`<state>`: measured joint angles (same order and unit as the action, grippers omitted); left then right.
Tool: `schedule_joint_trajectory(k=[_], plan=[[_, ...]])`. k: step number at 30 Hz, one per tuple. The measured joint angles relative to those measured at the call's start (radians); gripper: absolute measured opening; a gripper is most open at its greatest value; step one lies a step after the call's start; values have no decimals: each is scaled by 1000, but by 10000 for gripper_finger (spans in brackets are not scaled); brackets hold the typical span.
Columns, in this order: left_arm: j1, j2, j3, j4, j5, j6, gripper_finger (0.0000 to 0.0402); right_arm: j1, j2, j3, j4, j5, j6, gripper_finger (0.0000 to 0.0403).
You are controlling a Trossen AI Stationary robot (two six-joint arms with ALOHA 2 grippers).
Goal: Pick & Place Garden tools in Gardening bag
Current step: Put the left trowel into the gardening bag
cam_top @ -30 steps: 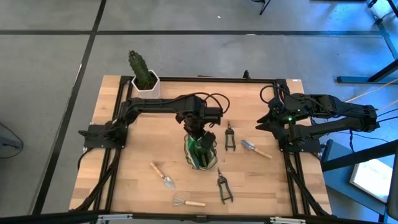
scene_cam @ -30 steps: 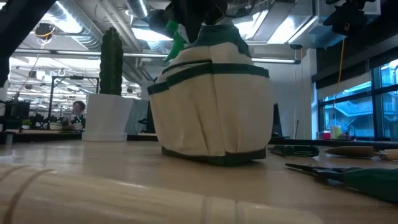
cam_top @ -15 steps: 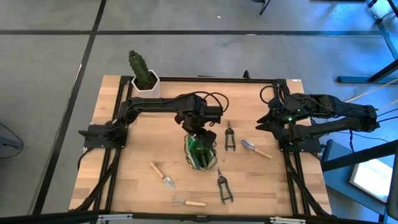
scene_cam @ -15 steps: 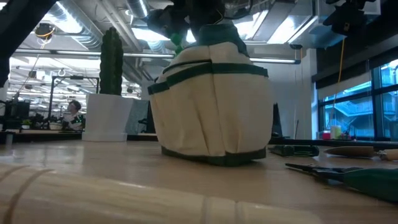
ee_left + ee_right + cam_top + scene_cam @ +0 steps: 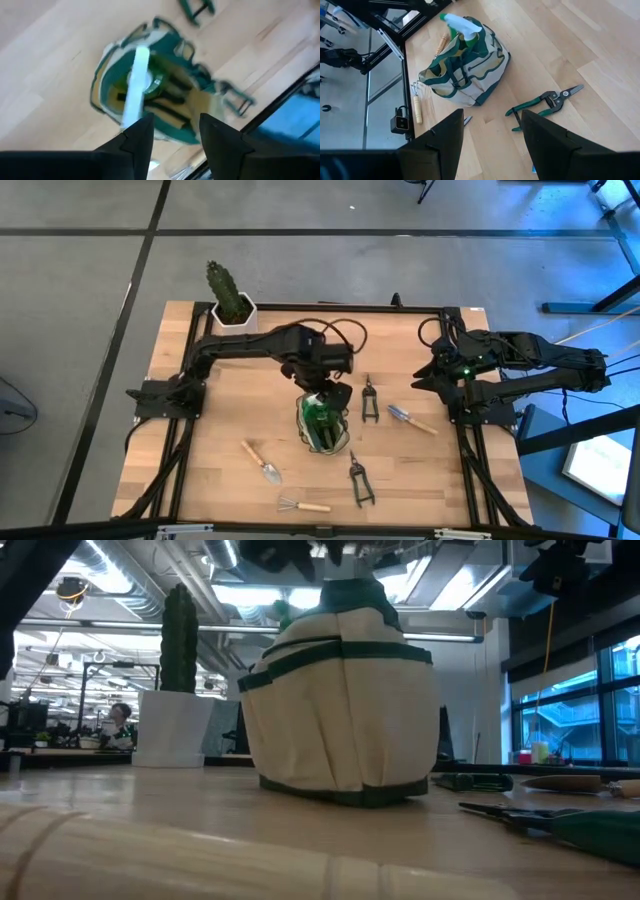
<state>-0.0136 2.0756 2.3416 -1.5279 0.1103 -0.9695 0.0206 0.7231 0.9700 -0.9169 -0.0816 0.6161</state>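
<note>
The gardening bag (image 5: 322, 424), cream fabric with green trim, stands upright mid-table. A green round-bodied bottle with a pale spray head (image 5: 139, 80) stands inside it, its head sticking out over the rim (image 5: 461, 22). My left gripper (image 5: 175, 131) hovers open just above the bag's mouth, touching nothing. On the table lie a wooden-handled trowel (image 5: 263, 462), a wire rake (image 5: 303, 505), green-handled shears (image 5: 359, 482), dark snips (image 5: 368, 398) and a second trowel (image 5: 412, 419). My right gripper (image 5: 492, 142) waits open at the table's right side.
A cactus in a white pot (image 5: 231, 302) stands at the far left corner. Black frame rails run along the table's left and right edges (image 5: 468, 460). Bare wood lies left of the bag and along the near edge.
My left gripper has let go of the green bottle and risen straight up from the bag, rolling a little. The bottle, held inside the bag a second ago, stays there.
</note>
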Motion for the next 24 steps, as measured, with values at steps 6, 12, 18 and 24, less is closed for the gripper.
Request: schedule_joint_trajectory(k=[6, 12, 18, 24], plan=[[-32, -88, 13, 45, -97, -83, 151, 0, 0, 0, -8, 0, 0, 202], [-129, -141, 8, 181, -153, -93, 139, 0, 0, 0, -51, 3, 27, 202], [-240, -143, 2, 209, -138, -41, 129, 2, 0, 0, -97, -1, 134, 202], [-322, -144, -29, 199, -232, -44, 127, 21, 0, 0, -187, 0, 312, 202]])
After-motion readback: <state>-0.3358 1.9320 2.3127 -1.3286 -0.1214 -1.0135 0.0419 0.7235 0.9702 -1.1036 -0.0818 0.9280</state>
